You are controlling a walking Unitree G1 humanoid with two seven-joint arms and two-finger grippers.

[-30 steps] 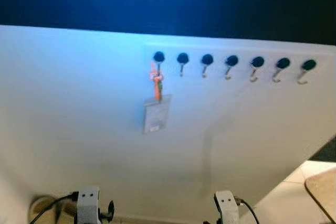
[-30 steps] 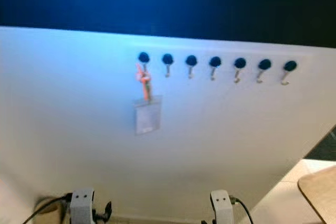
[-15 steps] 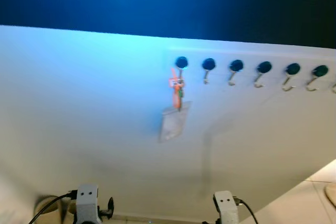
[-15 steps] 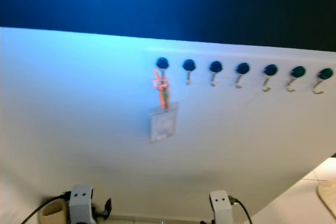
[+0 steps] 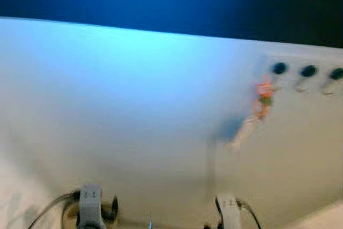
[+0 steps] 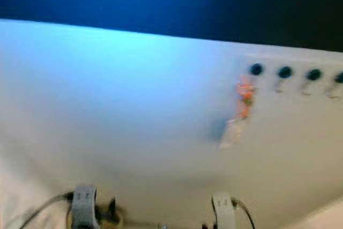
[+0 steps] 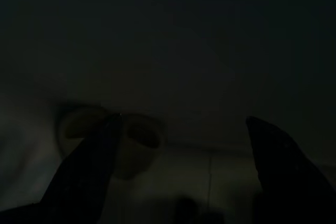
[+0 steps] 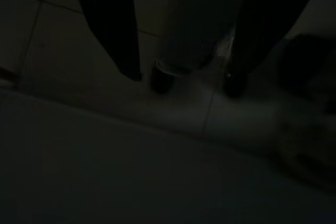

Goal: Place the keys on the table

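With the keys (image 5: 261,100) hanging on the first hook (image 5: 278,68) of the wall rail and both grippers, left gripper (image 7: 178,182) and right gripper (image 8: 181,72), low, spread and empty, we should square up to that hook before reaching.

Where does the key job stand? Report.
Nothing is done yet: the keys, with their orange strap and clear tag, hang from the leftmost hook on the white wall. Nothing is in hand: left gripper and right gripper hang low, open and empty. Left: reach, unhook, carry to the table.
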